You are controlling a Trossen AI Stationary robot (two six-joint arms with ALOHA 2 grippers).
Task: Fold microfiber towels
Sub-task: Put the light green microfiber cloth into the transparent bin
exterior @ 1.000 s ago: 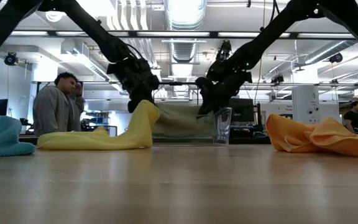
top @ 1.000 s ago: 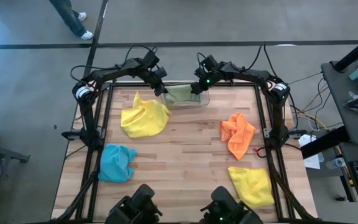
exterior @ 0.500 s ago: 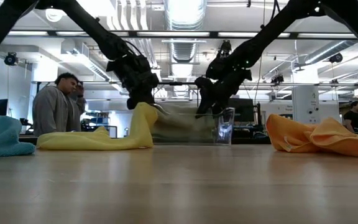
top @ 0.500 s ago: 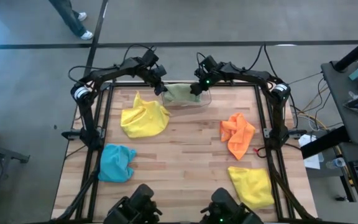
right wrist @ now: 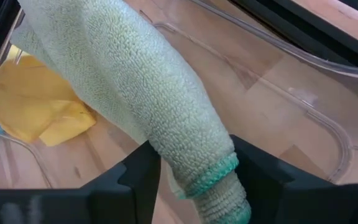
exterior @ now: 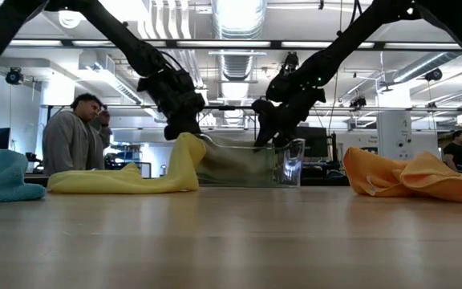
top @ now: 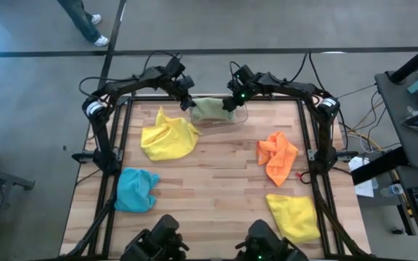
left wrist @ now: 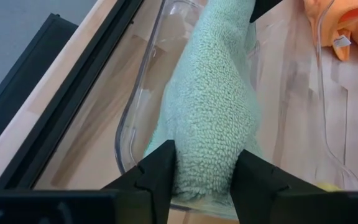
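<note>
Wrist views put the pale green towel (left wrist: 213, 118) right between our fingers: the left gripper (left wrist: 204, 177) has its jaws around one end, the right gripper (right wrist: 194, 180) around the other, each jaw pair parted about the cloth's width, so we cannot tell whether either bites or merely brackets it. Its long axis runs straight from claw to claw. Farther out, the high view shows the towel (top: 210, 109) lying in the bin (top: 236, 118) at the table's far edge, equally near both arms.
</note>
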